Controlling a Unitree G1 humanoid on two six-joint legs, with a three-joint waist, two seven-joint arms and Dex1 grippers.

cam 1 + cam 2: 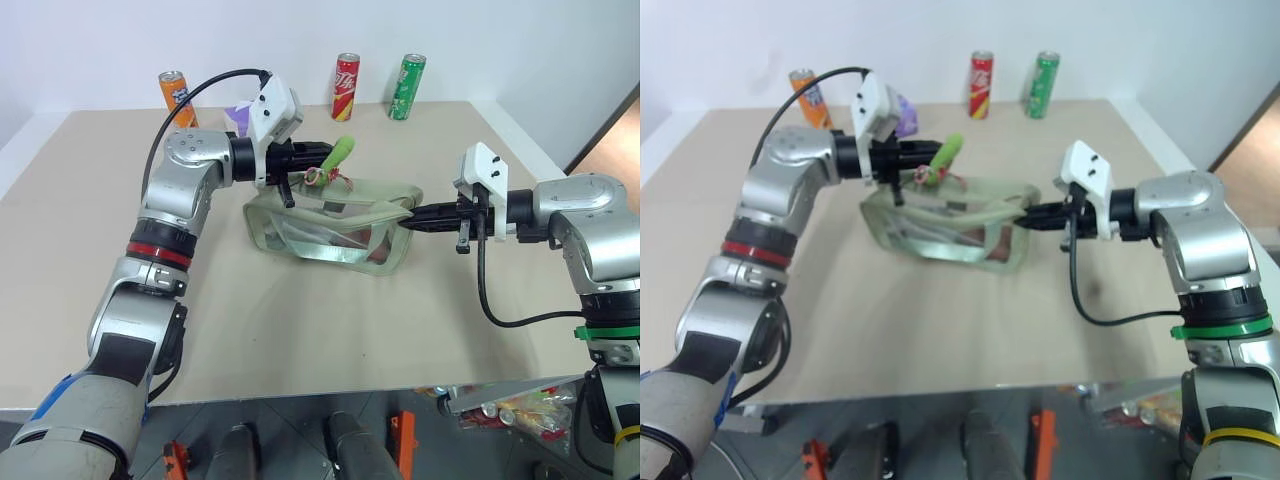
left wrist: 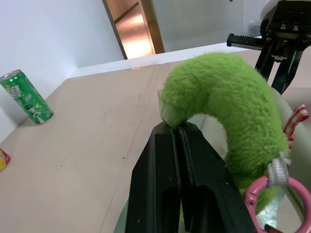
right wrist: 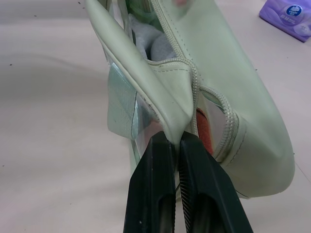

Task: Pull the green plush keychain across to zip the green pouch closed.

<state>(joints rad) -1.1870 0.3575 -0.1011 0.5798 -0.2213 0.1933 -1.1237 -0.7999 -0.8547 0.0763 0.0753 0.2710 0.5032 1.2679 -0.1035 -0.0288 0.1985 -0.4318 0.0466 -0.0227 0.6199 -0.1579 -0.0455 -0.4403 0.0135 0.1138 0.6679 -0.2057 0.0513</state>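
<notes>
Purple tissue pack (image 3: 291, 14) cut off by edge; red can (image 2: 2, 160) too.

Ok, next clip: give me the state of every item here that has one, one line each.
green pouch: lying on the table, zipper open at the right gripper's end.
green plush keychain: lifted, pinched by the left gripper.
left gripper: shut on the keychain.
right gripper: shut on the pouch's end.
orange can, red can, green can: upright.

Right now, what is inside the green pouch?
Through the open zipper of the pouch, something grey and something red show, both partly covered by the fabric, so I cannot tell what they are. The rest inside is hidden.
</notes>
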